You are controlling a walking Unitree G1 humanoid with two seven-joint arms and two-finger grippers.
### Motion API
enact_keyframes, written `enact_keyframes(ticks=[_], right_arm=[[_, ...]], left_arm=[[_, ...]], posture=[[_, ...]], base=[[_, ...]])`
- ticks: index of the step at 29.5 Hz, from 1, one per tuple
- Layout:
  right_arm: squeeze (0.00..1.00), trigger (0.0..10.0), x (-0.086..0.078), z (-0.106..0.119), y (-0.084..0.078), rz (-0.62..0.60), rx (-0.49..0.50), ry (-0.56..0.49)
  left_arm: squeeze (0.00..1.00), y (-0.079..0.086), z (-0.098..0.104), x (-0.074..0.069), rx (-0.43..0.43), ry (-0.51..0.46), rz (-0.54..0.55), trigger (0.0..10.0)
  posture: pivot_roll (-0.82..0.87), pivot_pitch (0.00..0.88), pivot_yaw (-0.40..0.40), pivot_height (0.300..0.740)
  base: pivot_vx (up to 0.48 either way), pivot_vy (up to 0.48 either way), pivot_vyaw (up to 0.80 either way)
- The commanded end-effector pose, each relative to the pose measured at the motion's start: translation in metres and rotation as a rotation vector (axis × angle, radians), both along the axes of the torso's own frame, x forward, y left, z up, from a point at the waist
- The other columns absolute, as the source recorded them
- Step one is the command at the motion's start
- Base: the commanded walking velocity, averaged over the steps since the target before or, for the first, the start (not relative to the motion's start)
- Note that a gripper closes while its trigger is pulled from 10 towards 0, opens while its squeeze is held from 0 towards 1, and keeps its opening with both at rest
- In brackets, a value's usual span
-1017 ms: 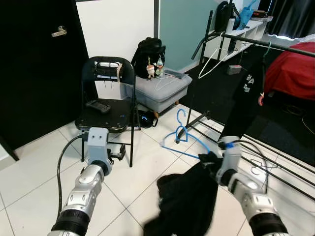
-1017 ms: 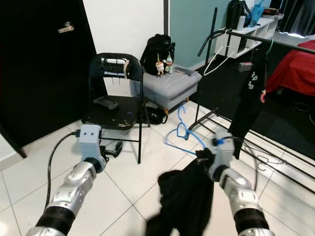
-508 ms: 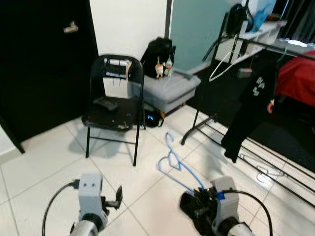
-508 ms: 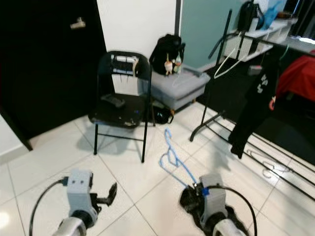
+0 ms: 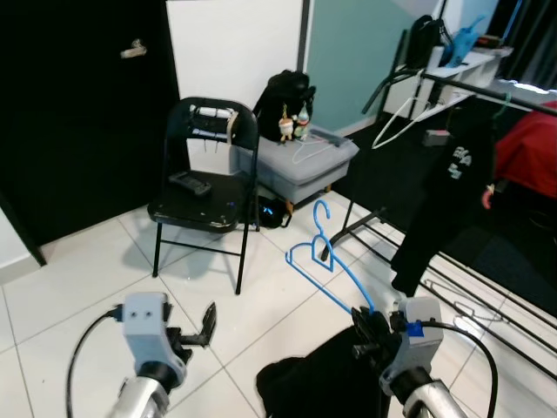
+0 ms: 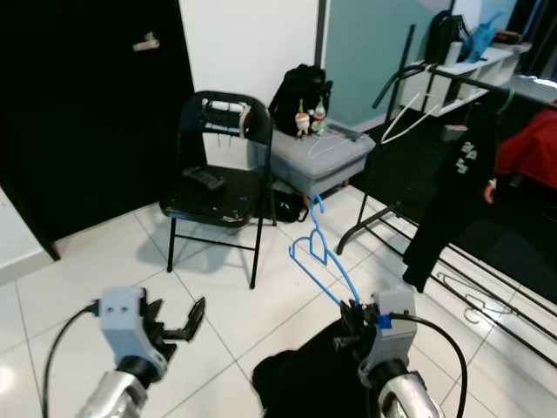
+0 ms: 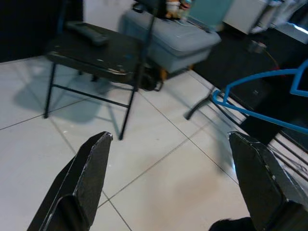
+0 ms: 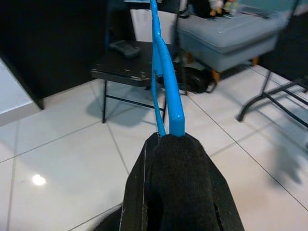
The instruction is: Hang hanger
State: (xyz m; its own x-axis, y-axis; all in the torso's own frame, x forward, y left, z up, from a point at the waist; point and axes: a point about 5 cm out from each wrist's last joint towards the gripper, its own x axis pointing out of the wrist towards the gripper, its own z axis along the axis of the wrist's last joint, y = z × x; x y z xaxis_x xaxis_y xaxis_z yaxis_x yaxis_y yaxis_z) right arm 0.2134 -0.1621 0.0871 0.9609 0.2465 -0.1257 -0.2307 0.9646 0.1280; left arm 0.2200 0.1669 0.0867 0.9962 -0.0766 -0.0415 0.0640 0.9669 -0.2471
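Right hand (image 5: pixel 365 329) is clamped on the blue hanger (image 5: pixel 324 263) and the black garment (image 5: pixel 318 390) draped on it. In the right wrist view both black fingers (image 8: pixel 137 192) pinch the cloth with the hanger's blue bar (image 8: pixel 163 72) running straight out between them. Hanger is held up off the white tile floor (image 5: pixel 78 287), hook end up, pointing toward the black folding chair (image 5: pixel 204 187). Garment hangs below the hand, bunched dark mass near the floor.

Left hand (image 5: pixel 207 320) is open and holds nothing; fingers (image 7: pixel 82 187) spread wide in the left wrist view, aimed at the tiles in front of the chair.

Chair: remote-like object (image 5: pixel 189 184) on the seat, something pale looped over the backrest. Just beside the chair, away from the black door (image 5: pixel 78 113), a grey ottoman (image 5: pixel 305 161) with a black backpack (image 5: pixel 280 97) and small figurines (image 5: pixel 293 126) on it. Further out from the ottoman, a black clothes rack (image 5: pixel 470 91) with a white hanger (image 5: pixel 402 117) and a dark shirt (image 5: pixel 448 192) hanging from the rail. Red bedding (image 5: pixel 531 148) behind the rack.
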Motion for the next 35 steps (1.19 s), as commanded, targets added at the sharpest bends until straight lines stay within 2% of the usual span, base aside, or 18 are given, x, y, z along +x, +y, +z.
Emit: enact_keyframes(ticks=[1, 8, 11, 17, 24, 35], right_arm=[[0.0, 10.0, 0.004, 0.01, 0.002, 0.0, 0.001, -0.037], [0.0, 10.0, 0.009, 0.012, 0.0, 0.0, 0.015, -0.046], [0.0, 10.0, 0.009, 0.014, -0.001, 0.0, 0.027, -0.034], [0.0, 10.0, 0.008, 0.014, -0.001, -0.035, 0.025, -0.03], [0.0, 10.0, 0.009, 0.015, -0.006, -0.055, 0.014, -0.033], [0.0, 10.0, 0.01, 0.016, -0.011, -0.047, 0.013, -0.022]], left_arm=[[0.0, 0.004, 0.0, -0.003, -0.026, 0.013, 0.015, 10.0], [0.0, 0.001, 0.008, -0.002, -0.019, -0.028, 0.013, 10.0], [0.0, -0.006, 0.005, 0.009, -0.025, -0.007, -0.002, 10.0], [0.0, -0.009, 0.005, 0.02, 0.0, 0.025, -0.036, 10.0], [0.0, -0.008, 0.004, 0.016, 0.022, 0.032, -0.033, 10.0], [0.0, -0.007, 0.005, 0.014, 0.02, 0.023, 0.001, 10.0]], posture=[[-0.05, 0.0, -0.055, 0.74], [-0.04, 0.0, -0.069, 0.74], [-0.06, 0.0, -0.067, 0.74], [-0.08, 0.0, -0.036, 0.74], [-0.09, 0.0, -0.022, 0.74], [-0.07, 0.0, -0.054, 0.74]], base=[[0.0, 0.0, 0.0], [0.0, 0.0, 0.0], [0.0, 0.0, 0.0], [0.0, 0.0, 0.0], [0.0, 0.0, 0.0], [0.0, 0.0, 0.0]])
